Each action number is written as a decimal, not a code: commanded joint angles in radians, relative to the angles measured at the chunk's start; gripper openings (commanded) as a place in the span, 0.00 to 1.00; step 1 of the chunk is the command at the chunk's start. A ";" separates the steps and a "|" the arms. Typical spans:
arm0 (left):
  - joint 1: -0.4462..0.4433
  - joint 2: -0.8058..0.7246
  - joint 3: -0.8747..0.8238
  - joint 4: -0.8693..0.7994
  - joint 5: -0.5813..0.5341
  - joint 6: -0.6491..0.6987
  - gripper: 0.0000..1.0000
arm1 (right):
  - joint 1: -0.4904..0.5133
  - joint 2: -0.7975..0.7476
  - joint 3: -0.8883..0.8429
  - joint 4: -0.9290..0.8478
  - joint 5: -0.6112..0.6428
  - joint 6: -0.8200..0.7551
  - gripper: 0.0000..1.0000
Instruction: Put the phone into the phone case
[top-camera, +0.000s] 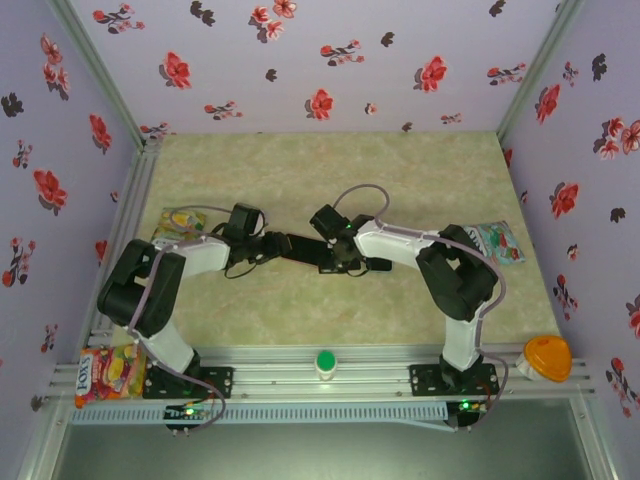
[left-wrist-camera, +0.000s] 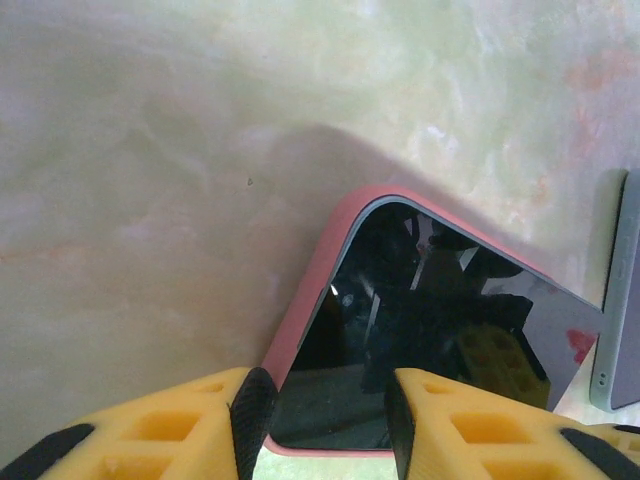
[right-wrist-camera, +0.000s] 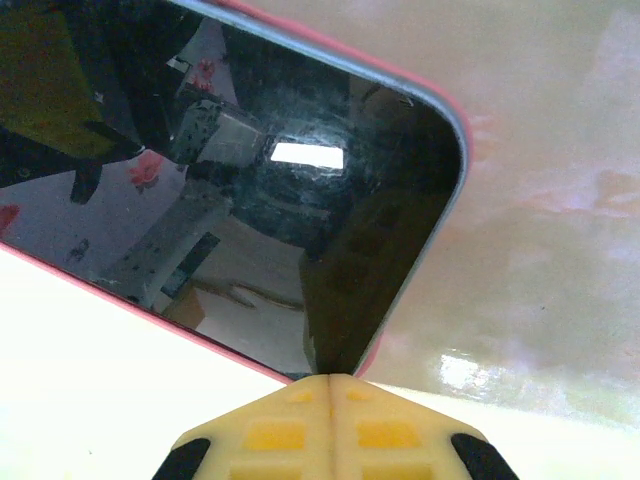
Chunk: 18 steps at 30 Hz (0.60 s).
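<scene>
Floral walls, marbled counter (top-camera: 400, 170) | phone (right-wrist-camera: 250, 180) lies mid-counter, seemingly seated in pink case (left-wrist-camera: 310, 290) | left tool (left-wrist-camera: 325, 410) open, straddling case edge | right tool (right-wrist-camera: 335, 385) closed, pinching phone's case rim | we judge glass stiff, slick, fragile; grip rubbery case sides.

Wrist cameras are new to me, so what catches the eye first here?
The glossy black phone with its pink case rim dominates both wrist views, mirroring the room. The yellow left gripper stands open at its edge; the right gripper is pinched shut near a corner.
</scene>
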 joint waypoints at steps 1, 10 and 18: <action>-0.005 -0.039 0.003 -0.006 0.006 0.027 0.42 | -0.003 0.106 -0.052 0.062 -0.085 0.022 0.00; 0.006 -0.053 -0.022 0.031 0.007 0.020 0.42 | -0.044 -0.011 -0.005 0.005 -0.094 0.010 0.00; 0.007 -0.066 -0.038 0.048 0.007 0.015 0.42 | -0.062 -0.044 0.013 -0.018 -0.098 0.002 0.00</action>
